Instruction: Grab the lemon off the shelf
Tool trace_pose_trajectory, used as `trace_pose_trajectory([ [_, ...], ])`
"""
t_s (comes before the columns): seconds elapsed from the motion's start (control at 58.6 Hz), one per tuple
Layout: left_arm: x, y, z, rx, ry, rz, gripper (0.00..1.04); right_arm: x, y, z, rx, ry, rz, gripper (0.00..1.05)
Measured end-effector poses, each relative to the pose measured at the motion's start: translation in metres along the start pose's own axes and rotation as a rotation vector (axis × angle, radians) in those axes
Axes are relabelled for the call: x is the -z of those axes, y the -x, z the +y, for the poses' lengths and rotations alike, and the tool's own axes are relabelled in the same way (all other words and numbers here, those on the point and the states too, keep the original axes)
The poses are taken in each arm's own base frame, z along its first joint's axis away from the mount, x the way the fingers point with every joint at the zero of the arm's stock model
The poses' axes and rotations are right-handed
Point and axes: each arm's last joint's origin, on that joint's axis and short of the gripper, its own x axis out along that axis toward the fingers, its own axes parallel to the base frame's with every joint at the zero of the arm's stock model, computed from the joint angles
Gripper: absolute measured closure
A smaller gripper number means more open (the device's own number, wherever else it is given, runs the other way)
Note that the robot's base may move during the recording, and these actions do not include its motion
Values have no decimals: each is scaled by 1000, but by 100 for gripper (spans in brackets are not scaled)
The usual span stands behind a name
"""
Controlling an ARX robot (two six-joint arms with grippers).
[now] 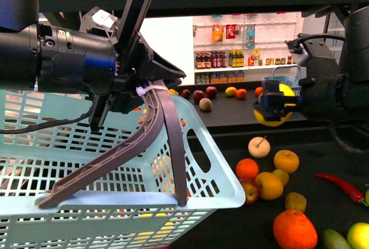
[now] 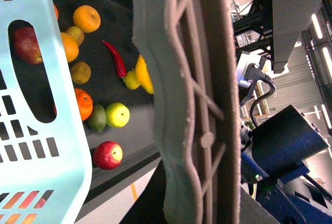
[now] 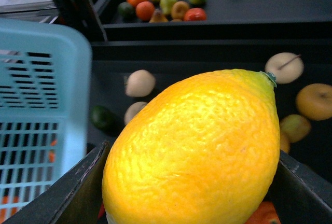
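One lemon [image 1: 272, 119], already off the shelf [image 1: 323, 151], clamped between the two black jaws of the right gripper [image 1: 277, 104] and hanging in the air above the dark surface. Long axis pointing away from the wrist, green-tipped end outward, judging by the right wrist view.

Lies to the right of the basket [image 1: 115, 201], apart from it and a little higher than its rim. Probably calls for a sideways travel toward the robot's left and then a lowering.

Left gripper [image 1: 141, 87] much nearer to the basket, with the grey handle [image 1: 124, 147] raised up to it. Jaws pressed shut on the handle or not: cannot tell.

Inside the basket, only some yellow and orange patches behind the mesh, not clear what. On the shelf below, loose fruit: an orange [image 1: 294, 229], a pale apple [image 1: 259, 146], also a red chilli [image 1: 340, 184], all apart from both grippers.
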Motion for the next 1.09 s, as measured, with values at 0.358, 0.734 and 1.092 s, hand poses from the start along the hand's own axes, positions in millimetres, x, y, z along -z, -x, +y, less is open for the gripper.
trace_pose_trajectory([
  [0.358,0,0,0,1,0,1,96,15,-5,67,-166,-67,54,25],
  [0.734,0,0,0,1,0,1,97,28,-6,93,-254,-83,87,8],
  [1.092,0,0,0,0,9,1,97,27,-5,90,-224,-81,95,7],
])
